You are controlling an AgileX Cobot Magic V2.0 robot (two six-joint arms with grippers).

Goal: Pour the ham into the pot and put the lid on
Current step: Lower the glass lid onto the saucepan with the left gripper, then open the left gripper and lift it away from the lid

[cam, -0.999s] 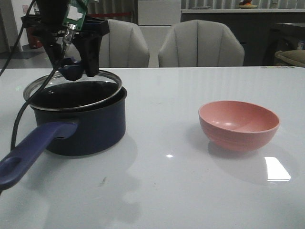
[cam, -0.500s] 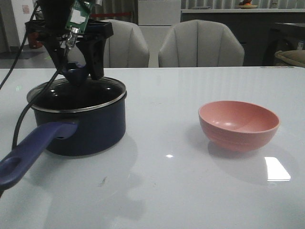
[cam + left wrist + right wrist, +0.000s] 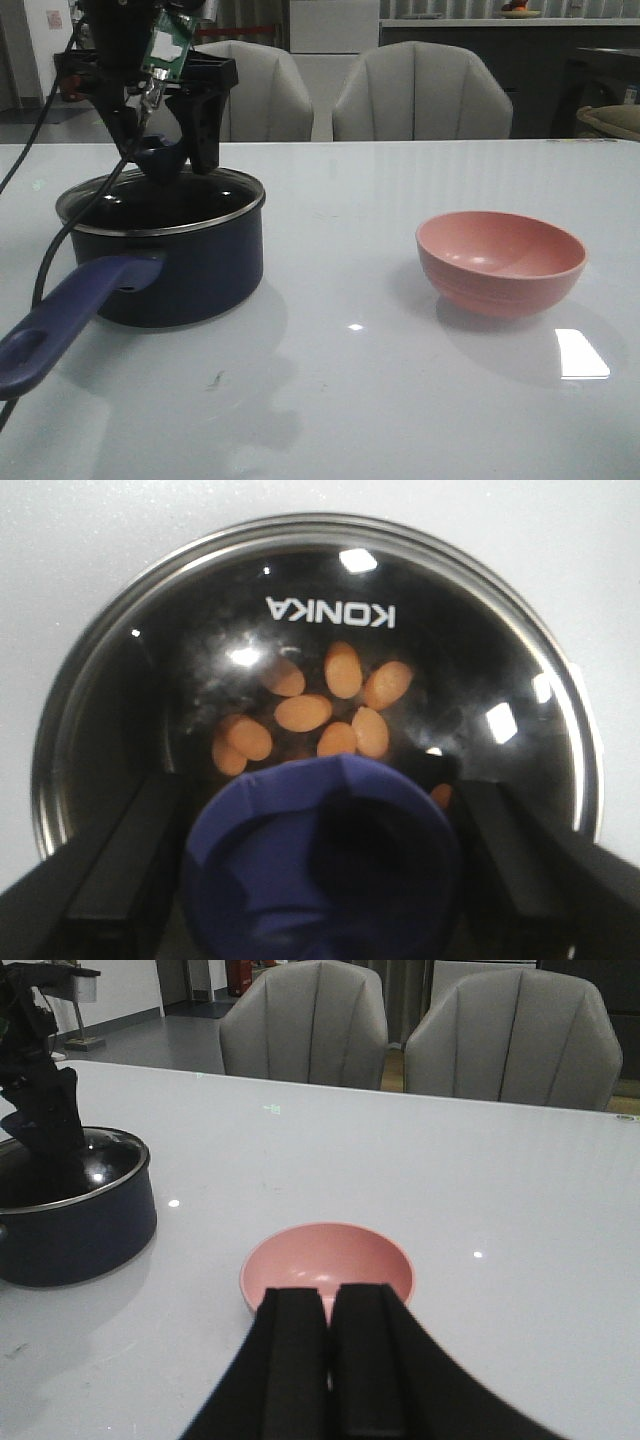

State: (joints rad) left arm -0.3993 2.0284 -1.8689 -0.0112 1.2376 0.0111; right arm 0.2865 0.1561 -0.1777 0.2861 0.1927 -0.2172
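Observation:
The dark navy pot stands at the left of the table, its purple-blue handle pointing toward the front. The glass lid lies level on the pot's rim. My left gripper comes down from above, its fingers against the two sides of the lid's dark blue knob. Through the glass, several orange-yellow ham pieces lie on the pot's black bottom. My right gripper is shut on nothing, hovering just in front of the pink bowl; it does not show in the front view.
The pink bowl stands at the right of the table, with nothing showing inside it. Two grey chairs stand behind the far edge. A black cable hangs from the left arm beside the pot.
The lid was tilted and raised at one side a second ago; it has come down flat onto the pot's rim. The left gripper sank with it and has since stayed almost still.

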